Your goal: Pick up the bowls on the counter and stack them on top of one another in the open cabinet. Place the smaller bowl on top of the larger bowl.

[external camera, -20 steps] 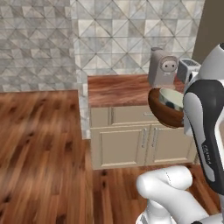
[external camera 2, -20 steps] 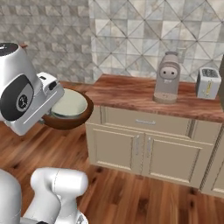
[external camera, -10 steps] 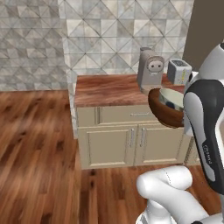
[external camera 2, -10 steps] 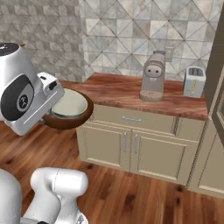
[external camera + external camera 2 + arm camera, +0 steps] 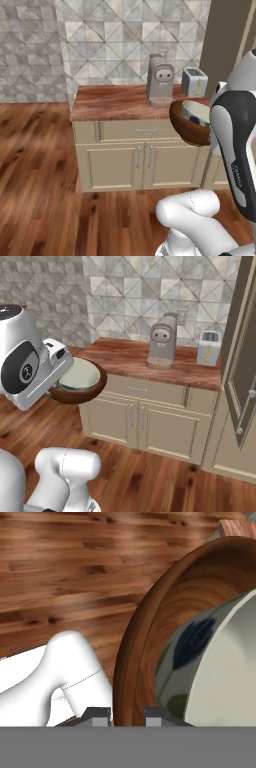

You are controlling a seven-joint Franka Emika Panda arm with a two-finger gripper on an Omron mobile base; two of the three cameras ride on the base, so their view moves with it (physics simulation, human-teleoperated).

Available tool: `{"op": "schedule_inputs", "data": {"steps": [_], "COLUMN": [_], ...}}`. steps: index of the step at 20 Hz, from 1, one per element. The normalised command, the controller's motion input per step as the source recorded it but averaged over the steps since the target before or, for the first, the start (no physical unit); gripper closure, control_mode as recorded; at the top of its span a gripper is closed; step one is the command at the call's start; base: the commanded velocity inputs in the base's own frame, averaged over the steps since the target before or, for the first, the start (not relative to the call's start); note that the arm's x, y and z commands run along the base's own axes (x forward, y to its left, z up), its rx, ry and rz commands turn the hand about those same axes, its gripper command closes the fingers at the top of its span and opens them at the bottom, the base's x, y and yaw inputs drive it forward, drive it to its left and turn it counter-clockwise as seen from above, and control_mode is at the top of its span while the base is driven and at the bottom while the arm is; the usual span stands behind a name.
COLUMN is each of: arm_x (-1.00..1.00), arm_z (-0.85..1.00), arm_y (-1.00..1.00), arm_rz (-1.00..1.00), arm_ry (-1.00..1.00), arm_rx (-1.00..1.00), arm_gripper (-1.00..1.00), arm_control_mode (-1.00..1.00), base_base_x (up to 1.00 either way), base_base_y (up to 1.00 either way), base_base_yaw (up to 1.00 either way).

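Wood-grain counter behind; gripper clamps glossy brown bowl's thick rim, pale bowl nested inside.

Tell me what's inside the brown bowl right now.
The smaller bowl, pale with dark bluish marks, sits nested inside the larger bowl, held by the gripper. The brown bowl's bottom beneath it is covered.

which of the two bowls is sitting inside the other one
The smaller pale whitish-grey bowl with dark bluish marks sits inside the larger glossy reddish-brown bowl. The brown bowl's thick rim rings it, and the fingers pinch that brown rim above the wood floor.
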Motion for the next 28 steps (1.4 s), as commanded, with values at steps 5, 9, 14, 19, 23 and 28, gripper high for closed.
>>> {"op": "schedule_inputs", "data": {"steps": [5, 9, 14, 19, 23, 28], "arm_x": [0.00, 0.00, 0.00, 0.00, 0.00, 0.00], "arm_z": [0.00, 0.00, 0.00, 0.00, 0.00, 0.00], "arm_y": [0.00, 0.00, 0.00, 0.00, 0.00, 0.00], "arm_rz": [0.00, 0.00, 0.00, 0.00, 0.00, 0.00], "arm_ry": [0.00, 0.00, 0.00, 0.00, 0.00, 0.00], "arm_rx": [0.00, 0.00, 0.00, 0.00, 0.00, 0.00], "arm_gripper": [1.00, 1.00, 1.00, 1.00, 1.00, 1.00], "arm_control_mode": [1.00, 1.00, 1.00, 1.00, 1.00, 1.00], "base_base_x": [-0.39, -0.42, -0.41, -0.39, -0.35, -0.31], "base_base_y": [-0.42, -0.41, -0.43, -0.43, -0.46, -0.51], "base_base_yaw": [0.06, 0.06, 0.06, 0.06, 0.06, 0.05]}}
